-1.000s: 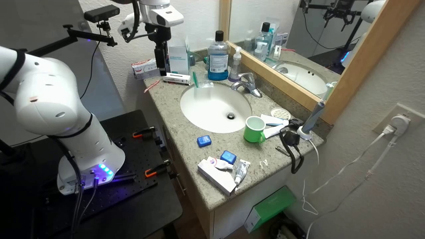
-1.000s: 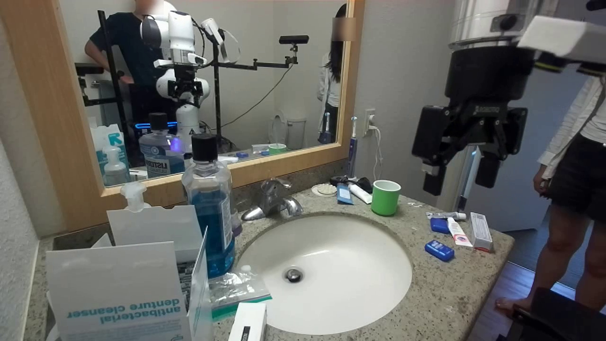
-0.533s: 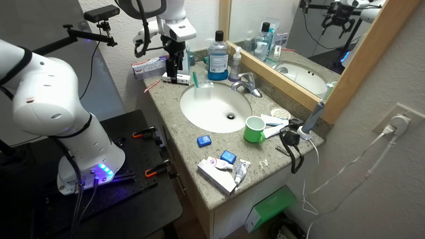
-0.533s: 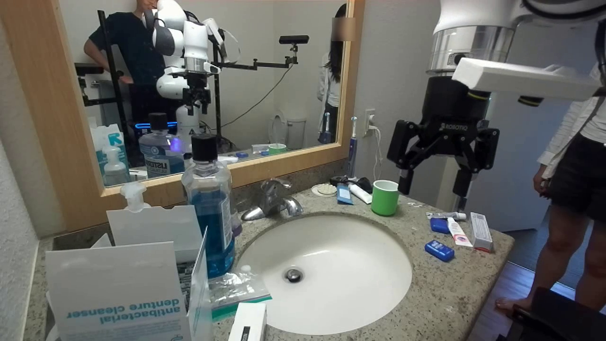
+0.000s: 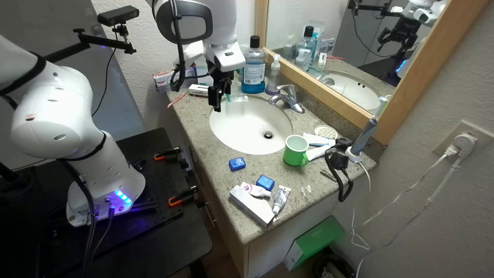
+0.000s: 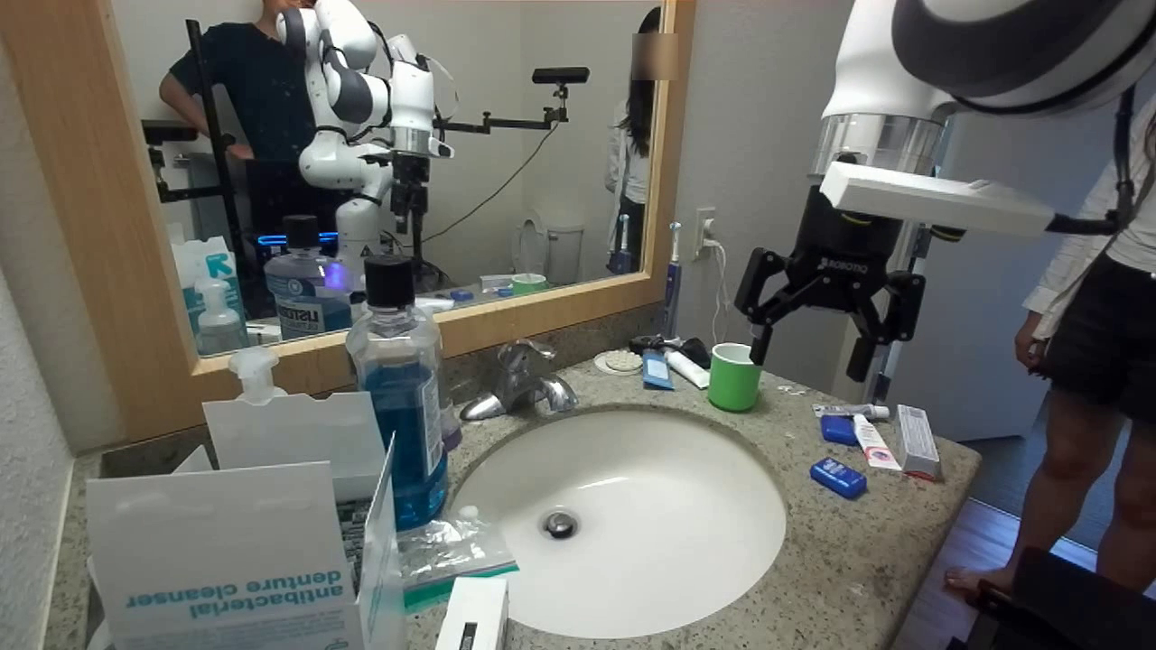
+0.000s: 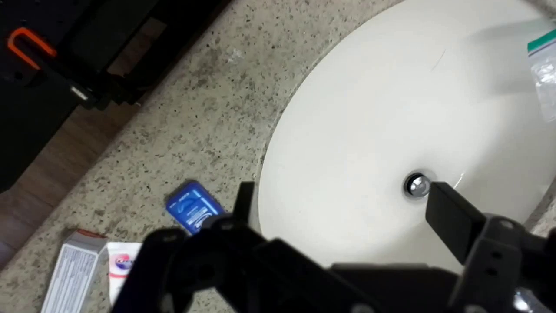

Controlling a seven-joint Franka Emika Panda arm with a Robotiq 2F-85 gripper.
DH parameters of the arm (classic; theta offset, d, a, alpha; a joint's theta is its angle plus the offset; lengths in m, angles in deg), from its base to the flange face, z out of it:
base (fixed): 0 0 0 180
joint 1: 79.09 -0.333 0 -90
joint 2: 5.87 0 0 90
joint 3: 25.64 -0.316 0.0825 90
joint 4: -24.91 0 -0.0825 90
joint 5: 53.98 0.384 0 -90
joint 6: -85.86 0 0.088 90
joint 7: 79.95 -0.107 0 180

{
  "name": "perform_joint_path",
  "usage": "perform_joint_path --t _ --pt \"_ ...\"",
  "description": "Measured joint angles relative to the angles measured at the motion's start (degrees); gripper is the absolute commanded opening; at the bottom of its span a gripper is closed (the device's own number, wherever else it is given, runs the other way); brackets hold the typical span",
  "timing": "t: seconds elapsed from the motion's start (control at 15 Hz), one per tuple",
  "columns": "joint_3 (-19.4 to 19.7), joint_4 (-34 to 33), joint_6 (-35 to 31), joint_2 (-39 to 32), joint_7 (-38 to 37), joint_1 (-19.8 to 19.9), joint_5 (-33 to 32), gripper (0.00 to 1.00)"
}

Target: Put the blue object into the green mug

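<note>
Approach looks in hand: the gripper [image 6: 809,357], spread wide and empty, hangs above the sink [image 5: 251,127]. In an exterior view the farther blue box [image 5: 237,164], probably the target, lies left of the green mug [image 5: 296,152]; next, come nearer and descend.

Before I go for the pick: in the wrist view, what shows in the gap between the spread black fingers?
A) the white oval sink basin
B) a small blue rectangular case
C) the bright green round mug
A: the white oval sink basin takes up nearly all the gap between the black fingers, while the small blue rectangular case lies outside it on the speckled counter.
</note>
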Motion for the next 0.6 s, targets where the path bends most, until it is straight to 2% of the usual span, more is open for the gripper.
perform_joint_path --t 0.33,0.6 --pt "2.27 -0.29 -2.47 -3.17 -0.85 3.35 -0.71 1.00" --pt "1.82 -0.84 -5.38 -4.63 -7.81 5.28 -6.89 1.00"
